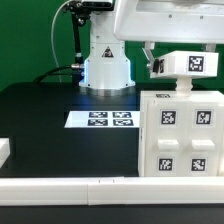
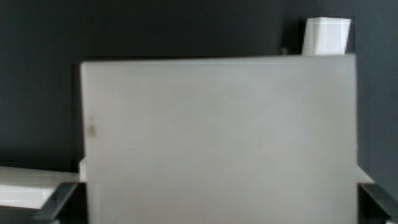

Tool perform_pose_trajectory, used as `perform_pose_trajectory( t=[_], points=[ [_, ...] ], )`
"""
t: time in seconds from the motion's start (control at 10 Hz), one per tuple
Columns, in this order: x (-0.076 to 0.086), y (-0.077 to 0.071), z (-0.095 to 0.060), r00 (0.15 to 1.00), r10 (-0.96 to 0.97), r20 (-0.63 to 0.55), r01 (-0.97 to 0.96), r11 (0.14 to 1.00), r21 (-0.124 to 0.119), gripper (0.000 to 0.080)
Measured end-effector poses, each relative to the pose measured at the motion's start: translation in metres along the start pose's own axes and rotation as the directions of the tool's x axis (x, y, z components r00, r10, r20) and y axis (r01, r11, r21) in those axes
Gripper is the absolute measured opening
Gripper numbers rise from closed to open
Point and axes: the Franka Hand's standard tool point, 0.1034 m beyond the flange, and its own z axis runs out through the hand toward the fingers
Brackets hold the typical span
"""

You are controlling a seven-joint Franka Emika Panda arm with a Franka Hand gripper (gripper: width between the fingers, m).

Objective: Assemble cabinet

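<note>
So the cabinet is a chunky white box standing upright on the black worktop, around 4 o'clock from the marker board, square tags all over its front. End effector has its fingers spread apart, one on each side of a plain white panel, can't tell if they're touching it

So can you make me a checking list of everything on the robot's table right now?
Surface: black table, with a white rail along the near edge.
Job's things: the cabinet stands upright at the exterior view's right, its tags facing the camera; in the wrist view it shows as a plain white panel.
Clutter: marker board lies flat mid-table; a small white block sits at the exterior view's left edge.
Grippers: the gripper hangs above the cabinet's top; it is partly open.
Cables: a black cable runs behind the robot base.
Surroundings: green backdrop, nothing else seen.
</note>
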Motion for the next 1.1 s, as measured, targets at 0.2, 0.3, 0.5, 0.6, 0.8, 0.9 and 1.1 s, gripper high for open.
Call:
perform_pose_trajectory(
  t=[0.2,0.3,0.5,0.6,0.8,0.9,1.1],
  points=[
    [0.006,0.001,0.0,1.0,0.001,-0.002,-0.001,1.0,-0.003,0.0561],
    [0.006,0.002,-0.002,1.0,0.006,0.009,-0.006,1.0,0.0,0.0561],
    [0.008,0.009,-0.004,1.0,0.021,0.022,-0.021,1.0,0.002,0.056],
    [0.01,0.011,-0.002,0.999,0.027,0.023,-0.027,1.0,0.001,0.056],
    [0.01,0.011,0.002,0.997,0.072,0.03,-0.072,0.997,0.007,0.056],
    [0.011,0.01,0.003,0.993,0.109,0.04,-0.11,0.994,0.01,0.056],
    [0.014,0.011,0.005,0.979,0.186,0.082,-0.19,0.981,0.042,0.056]
  ],
)
